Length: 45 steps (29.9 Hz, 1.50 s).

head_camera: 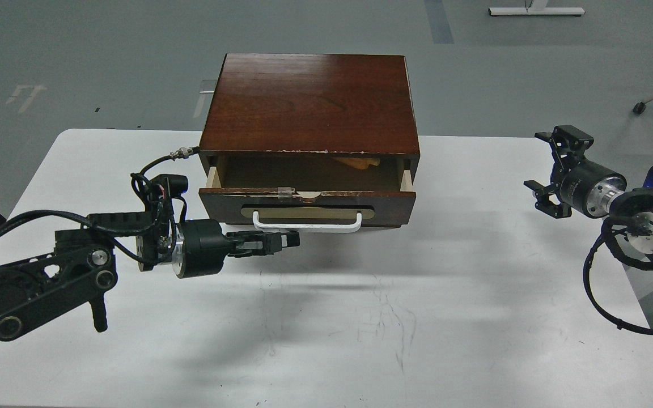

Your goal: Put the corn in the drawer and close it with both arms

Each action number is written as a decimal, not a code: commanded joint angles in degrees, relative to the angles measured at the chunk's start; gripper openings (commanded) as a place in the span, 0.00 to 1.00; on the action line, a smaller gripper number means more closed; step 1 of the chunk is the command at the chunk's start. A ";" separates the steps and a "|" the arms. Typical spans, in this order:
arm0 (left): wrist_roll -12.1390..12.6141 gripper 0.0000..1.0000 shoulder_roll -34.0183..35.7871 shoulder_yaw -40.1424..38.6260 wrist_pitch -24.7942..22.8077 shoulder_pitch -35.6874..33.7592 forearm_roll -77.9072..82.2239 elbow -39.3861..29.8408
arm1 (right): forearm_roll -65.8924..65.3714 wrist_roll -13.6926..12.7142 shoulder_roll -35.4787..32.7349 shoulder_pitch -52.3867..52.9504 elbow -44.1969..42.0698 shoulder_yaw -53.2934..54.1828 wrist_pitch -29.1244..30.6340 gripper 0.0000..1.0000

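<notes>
The dark brown drawer stands a little way out of the wooden cabinet, leaving only a narrow gap. The end of the yellow corn shows inside at the back right; the rest is hidden under the cabinet top. My left gripper is shut, with its fingers together. It points right, just below the left part of the white bar handle and close against the drawer front. My right gripper is open and empty, well to the right of the cabinet and above the table.
The cabinet sits at the back middle of the white table. My left arm lies across the table's left half. My right arm and its cables hang over the right edge. Grey floor lies beyond.
</notes>
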 commanded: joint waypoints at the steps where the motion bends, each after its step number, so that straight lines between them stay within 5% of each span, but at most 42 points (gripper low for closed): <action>1: -0.01 0.00 -0.71 0.34 -0.16 -1.17 0.00 1.01 | 0.00 0.00 -0.04 -0.02 0.00 0.00 0.01 0.99; 35: -3.08 0.02 -8.71 -0.27 -4.73 -9.09 -1.49 16.83 | 0.00 0.18 -0.04 0.07 0.00 -1.84 0.18 0.99; 39: -7.74 0.35 -7.57 -0.27 -6.63 -8.57 -4.29 15.25 | 0.00 0.18 -0.04 0.07 0.00 -1.84 0.18 0.99; 40: -9.40 0.64 -6.61 -0.27 -6.63 -8.48 -7.09 14.38 | 0.00 0.18 -0.04 0.07 0.00 -1.84 0.18 0.99; 41: -10.55 0.76 -4.78 -0.27 -6.63 -8.48 -10.42 13.50 | 0.00 0.18 -0.13 0.07 0.00 -1.93 0.27 0.99; 45: -11.09 0.92 -0.37 -0.36 -6.63 -8.48 -18.79 9.46 | 0.00 0.18 -0.13 -0.02 0.00 -1.93 0.18 0.99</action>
